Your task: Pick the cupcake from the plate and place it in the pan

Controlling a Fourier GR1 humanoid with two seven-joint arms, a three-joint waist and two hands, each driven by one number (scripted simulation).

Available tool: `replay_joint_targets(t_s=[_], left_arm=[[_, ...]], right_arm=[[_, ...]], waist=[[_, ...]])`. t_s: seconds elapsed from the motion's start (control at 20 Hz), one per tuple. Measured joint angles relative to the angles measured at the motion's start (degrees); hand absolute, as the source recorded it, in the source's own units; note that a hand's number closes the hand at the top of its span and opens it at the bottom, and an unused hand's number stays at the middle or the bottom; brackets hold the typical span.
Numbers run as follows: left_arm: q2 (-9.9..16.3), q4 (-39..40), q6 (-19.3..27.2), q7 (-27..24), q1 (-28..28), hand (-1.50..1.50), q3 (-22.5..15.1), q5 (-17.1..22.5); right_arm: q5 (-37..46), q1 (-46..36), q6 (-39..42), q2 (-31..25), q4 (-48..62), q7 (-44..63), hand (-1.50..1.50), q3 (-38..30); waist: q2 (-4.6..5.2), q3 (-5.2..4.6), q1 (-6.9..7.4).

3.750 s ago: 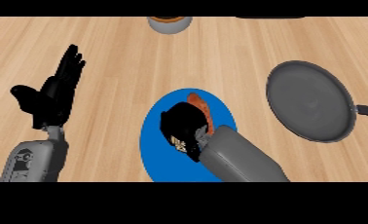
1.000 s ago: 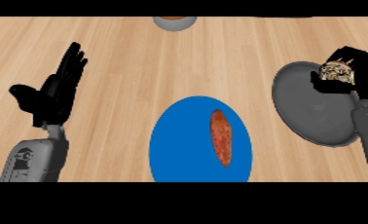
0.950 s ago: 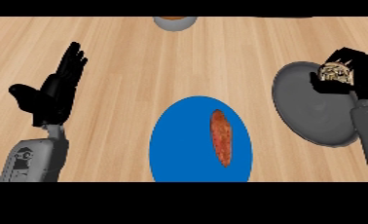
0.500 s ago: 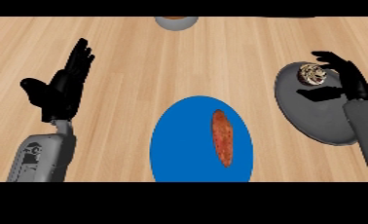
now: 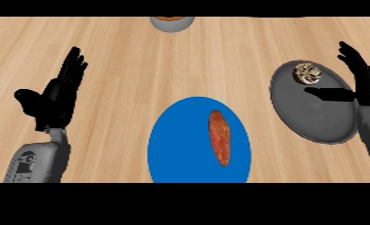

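The cupcake (image 5: pixel 308 73) sits in the far part of the grey pan (image 5: pixel 312 114) at the right. My right hand (image 5: pixel 353 75) is at the right edge, just beside the cupcake, open, with its fingers straight and its thumb reaching over the pan. It holds nothing. The blue plate (image 5: pixel 173 146) lies in the front middle and carries only a long reddish-brown sausage-like piece (image 5: pixel 219 136). My left hand (image 5: pixel 56 99) rests open at the left, fingers up.
A grey bowl (image 5: pixel 172 22) with something orange inside stands at the far edge of the wooden counter (image 5: pixel 145 62). The pan's right side is partly hidden by my right hand.
My right hand carried the cupcake from the plate to the pan, set it down and opened. It has since drawn back to the right. The left hand shifted slightly.
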Motion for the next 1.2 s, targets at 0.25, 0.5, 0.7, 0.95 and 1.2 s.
replay_joint_targets(t_s=[0.25, 0.5, 0.7, 0.95, 1.2], left_arm=[[0.5, -0.3, 0.1, 0.2, 0.6, 0.0, 0.7, 0.0], [1.4, -2.0, -0.2, 2.0, 0.9, 0.0, 1.6, 0.9], [1.4, -1.8, 0.1, 1.7, 1.1, 0.0, 1.9, 0.5], [0.8, -2.5, 0.6, 2.1, 1.4, 0.0, 1.1, -0.2], [1.1, -3.2, -0.1, 2.9, 1.2, 0.0, 1.3, 0.5]], right_arm=[[-6.6, 6.0, 11.7, -2.5, -2.9, -3.2, -1.5, -3.3], [-12.3, 15.4, 24.9, -5.6, -9.5, -6.2, -1.5, -5.2], [-17.1, 24.0, 30.9, -7.4, -18.5, -4.2, -1.5, -6.9], [-24.2, 36.0, 35.9, -8.2, -32.1, 0.8, -1.5, -10.1], [-30.0, 47.8, 38.9, -5.7, -46.6, 5.6, -1.5, -12.9]], waist=[[-0.48, -0.1, -1.29], [-0.78, -0.17, -2.2], [-0.91, -0.26, -2.94], [-0.85, -0.28, -2.98], [-0.62, -0.24, -2.33]])
